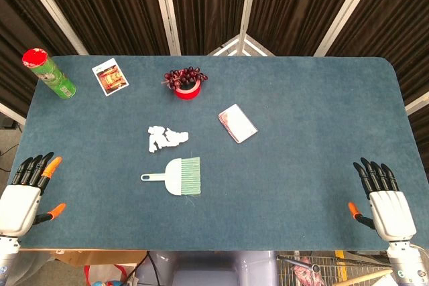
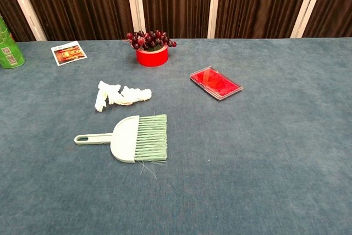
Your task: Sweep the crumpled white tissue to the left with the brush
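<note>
Near the middle of the blue table (image 1: pixel 301 185), slightly left of centre, the crumpled white tissue (image 1: pixel 165 138) is seen lying flat, with the brush (image 1: pixel 177 176) just below it, nearer the robot, the two apart by a narrow strip of cloth. The brush is laid on its side, its handle pointing left and its pale green bristles fanned to the right. To the left of the tissue a wide stretch of bare table is left open as far as the left edge. Toward the far edge a green can (image 1: pixel 49 74) is standing at the left corner, a small picture card (image 1: pixel 110 78) beside it, and a red cup of dark grapes (image 1: pixel 186 84) further right. A red-faced packet (image 1: pixel 237 123) is placed to the right of the tissue, well apart from it.

At the near left corner the left hand (image 1: pixel 25 189) is held released, fingers apart, grasping nothing. At the near right corner the right hand (image 1: pixel 383 195) is likewise released and empty. Both are kept well apart from the brush.
</note>
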Action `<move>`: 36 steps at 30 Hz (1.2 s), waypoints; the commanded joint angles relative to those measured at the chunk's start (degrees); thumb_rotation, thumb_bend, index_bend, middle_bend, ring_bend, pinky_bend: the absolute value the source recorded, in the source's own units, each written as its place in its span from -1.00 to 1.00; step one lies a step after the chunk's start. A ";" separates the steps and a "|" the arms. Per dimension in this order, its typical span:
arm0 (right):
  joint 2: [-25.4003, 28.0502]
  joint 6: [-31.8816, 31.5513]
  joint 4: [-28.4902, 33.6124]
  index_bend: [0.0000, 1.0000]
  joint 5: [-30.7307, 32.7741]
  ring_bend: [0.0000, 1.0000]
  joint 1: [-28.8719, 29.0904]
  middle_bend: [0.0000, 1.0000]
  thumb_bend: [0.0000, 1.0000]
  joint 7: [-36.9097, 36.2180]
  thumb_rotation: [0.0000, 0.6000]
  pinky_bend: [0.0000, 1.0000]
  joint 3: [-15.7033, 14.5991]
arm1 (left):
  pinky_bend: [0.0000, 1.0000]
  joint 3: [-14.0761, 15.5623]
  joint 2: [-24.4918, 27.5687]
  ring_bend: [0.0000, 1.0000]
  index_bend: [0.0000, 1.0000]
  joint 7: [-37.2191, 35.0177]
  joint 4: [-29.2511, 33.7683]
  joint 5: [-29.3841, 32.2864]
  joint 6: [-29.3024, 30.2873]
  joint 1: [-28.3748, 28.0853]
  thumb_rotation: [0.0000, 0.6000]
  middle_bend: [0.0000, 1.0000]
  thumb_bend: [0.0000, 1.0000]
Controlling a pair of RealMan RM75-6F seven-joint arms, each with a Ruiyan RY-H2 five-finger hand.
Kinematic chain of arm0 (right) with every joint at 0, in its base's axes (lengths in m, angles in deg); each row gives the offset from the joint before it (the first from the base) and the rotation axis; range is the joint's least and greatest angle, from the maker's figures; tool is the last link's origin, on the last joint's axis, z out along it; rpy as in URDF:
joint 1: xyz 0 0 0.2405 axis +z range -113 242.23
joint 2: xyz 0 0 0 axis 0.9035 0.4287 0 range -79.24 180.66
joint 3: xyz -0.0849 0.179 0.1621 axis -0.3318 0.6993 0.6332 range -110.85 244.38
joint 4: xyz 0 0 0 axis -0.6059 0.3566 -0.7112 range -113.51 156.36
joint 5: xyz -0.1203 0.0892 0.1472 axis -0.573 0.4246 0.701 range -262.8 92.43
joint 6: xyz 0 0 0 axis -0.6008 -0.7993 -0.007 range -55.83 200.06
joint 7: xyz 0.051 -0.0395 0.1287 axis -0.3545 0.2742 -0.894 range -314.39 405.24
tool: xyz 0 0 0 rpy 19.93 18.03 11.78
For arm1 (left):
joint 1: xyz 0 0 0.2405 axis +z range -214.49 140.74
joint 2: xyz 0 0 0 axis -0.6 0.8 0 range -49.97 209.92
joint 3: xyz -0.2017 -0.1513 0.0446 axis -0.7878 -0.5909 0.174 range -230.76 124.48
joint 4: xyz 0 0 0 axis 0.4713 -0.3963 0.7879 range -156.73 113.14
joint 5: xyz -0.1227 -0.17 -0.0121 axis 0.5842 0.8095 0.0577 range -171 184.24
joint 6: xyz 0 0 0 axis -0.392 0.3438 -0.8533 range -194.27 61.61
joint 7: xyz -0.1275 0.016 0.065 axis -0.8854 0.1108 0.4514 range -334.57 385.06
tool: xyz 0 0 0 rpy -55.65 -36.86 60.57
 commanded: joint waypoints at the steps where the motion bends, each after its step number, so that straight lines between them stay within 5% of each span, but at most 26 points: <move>1: 0.02 0.01 0.03 -1.00 0.02 -1.00 -0.02 -1.00 -0.36 -0.03 1.00 -1.00 0.00 | -0.96 0.02 0.01 -1.00 -1.00 0.03 0.01 0.03 -0.05 -0.01 1.00 -1.00 -1.00; 14: 0.06 0.21 0.22 -1.00 0.09 -1.00 -0.03 -1.00 -0.36 -0.02 1.00 -1.00 0.04 | -0.86 -0.08 0.13 -0.98 -1.00 1.14 0.70 0.53 -1.08 -0.51 1.00 -0.98 -0.99; 16: 0.15 0.38 0.25 -1.00 0.16 -1.00 0.01 -1.00 -0.36 -0.04 1.00 -1.00 0.02 | -0.59 -0.53 0.11 -0.79 -1.00 2.50 1.35 1.00 -1.72 -0.98 1.00 -0.79 -0.89; 20: 0.10 0.43 0.15 -1.00 0.16 -1.00 0.09 -1.00 -0.36 -0.34 1.00 -1.00 0.12 | 0.54 -2.20 -0.19 0.19 -0.82 5.99 3.53 2.24 -3.52 -2.73 1.00 0.17 -0.53; 23: 0.14 0.40 0.24 -1.00 -0.07 -1.00 0.10 -1.00 -0.36 -0.61 1.00 -1.00 0.05 | 0.91 -4.01 -0.78 0.66 -0.55 7.77 6.70 5.40 -7.07 -4.96 1.00 0.66 -0.45; 27: 0.16 0.70 0.30 -1.00 -0.10 -1.00 0.21 -1.00 -0.36 -0.90 1.00 -1.00 -0.02 | 1.00 -6.46 -2.61 0.98 -0.17 12.28 10.82 11.46 -12.61 -8.33 1.00 0.99 -0.40; 36: 0.40 0.86 0.47 -1.00 0.14 -1.00 0.16 -1.00 -0.36 -1.86 1.00 -1.00 -0.03 | 1.00 -11.74 -10.99 1.00 -0.12 30.31 14.29 32.23 -20.83 -16.96 1.00 1.00 -0.33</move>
